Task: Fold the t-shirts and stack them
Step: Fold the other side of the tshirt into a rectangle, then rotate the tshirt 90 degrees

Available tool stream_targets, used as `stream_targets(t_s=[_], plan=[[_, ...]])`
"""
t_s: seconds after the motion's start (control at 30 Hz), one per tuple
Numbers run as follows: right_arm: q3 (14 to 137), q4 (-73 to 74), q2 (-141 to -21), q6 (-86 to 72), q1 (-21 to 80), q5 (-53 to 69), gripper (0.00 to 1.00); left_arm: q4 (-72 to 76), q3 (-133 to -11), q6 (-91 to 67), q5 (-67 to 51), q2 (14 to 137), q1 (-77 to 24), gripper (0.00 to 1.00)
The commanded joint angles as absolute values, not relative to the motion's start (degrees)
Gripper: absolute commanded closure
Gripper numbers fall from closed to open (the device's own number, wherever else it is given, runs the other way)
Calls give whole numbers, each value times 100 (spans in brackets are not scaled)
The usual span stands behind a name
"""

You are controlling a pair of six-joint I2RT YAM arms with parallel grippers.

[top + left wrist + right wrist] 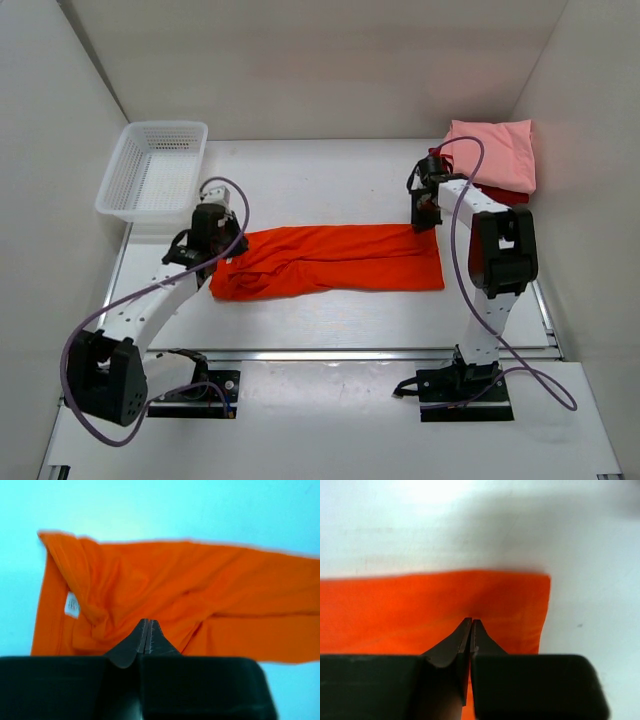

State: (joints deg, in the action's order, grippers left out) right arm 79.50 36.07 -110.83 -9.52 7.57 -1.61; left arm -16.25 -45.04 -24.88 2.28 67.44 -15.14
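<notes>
— Where was the orange t-shirt (335,260)?

— Flat across the middle of the table (320,170), folded into a long band. From overhead it ran from nine o'clock to three o'clock.

— And the arms?

— One at each end. The left gripper (148,630) was over the rumpled nine o'clock end, where the collar and sleeve were bunched. The right gripper (471,627) was at the neat three o'clock end, close to the far corner. I'd judge they were placed that way to take both short ends for the next fold.

— What were the jaws doing?

— Both pairs were clenched. I saw orange cloth between the right jaws. On the left the jaws were empty.

— Where were the other shirts?

— At two o'clock, in the far corner. The pink t-shirt (495,150) lay folded on top of the dark red t-shirt (505,193), and only an edge of the red one showed. That looked like the stack the orange one would join.

— Why was the basket (165,126) at ten o'clock?

— Probably to keep it off the folding area.

— Any writing or brand?

— Just a small white tag (72,605) near the collar, in the left wrist view. It was too blurred to read.
</notes>
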Motion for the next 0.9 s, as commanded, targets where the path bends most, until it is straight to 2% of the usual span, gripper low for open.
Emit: stream_targets(t_s=[0.0,0.2,0.43,0.5,0.57,0.63,0.8,0.87], plan=[[8341,3567,-11381,-984,607,-88,100,-1548,-3763,-2960,342,6741,-1888,99],[8070,3691,-11479,-1186,659,-281,100,-1152,-3269,-3296,492,7556,-1907,100],[7025,3990,-11032,-2257,949,-352,100,-1291,-4867,-3033,677,9375,-1890,100],[6516,3859,-10751,-2819,1037,-125,100,-1484,-5761,-2919,537,9930,-1872,100],[5969,3596,-10381,-3215,1185,139,99,-1895,-6781,-2586,335,10980,-1846,100],[5373,3253,-9934,-3698,1414,237,100,-2843,-8517,-2287,203,11868,-1916,100],[4914,3217,-9335,-4620,2441,184,100,-4163,-11501,-1846,114,13691,-2144,100],[4616,2946,-9133,-4973,2785,281,100,-4840,-13358,-1723,0,14690,-2197,100]])
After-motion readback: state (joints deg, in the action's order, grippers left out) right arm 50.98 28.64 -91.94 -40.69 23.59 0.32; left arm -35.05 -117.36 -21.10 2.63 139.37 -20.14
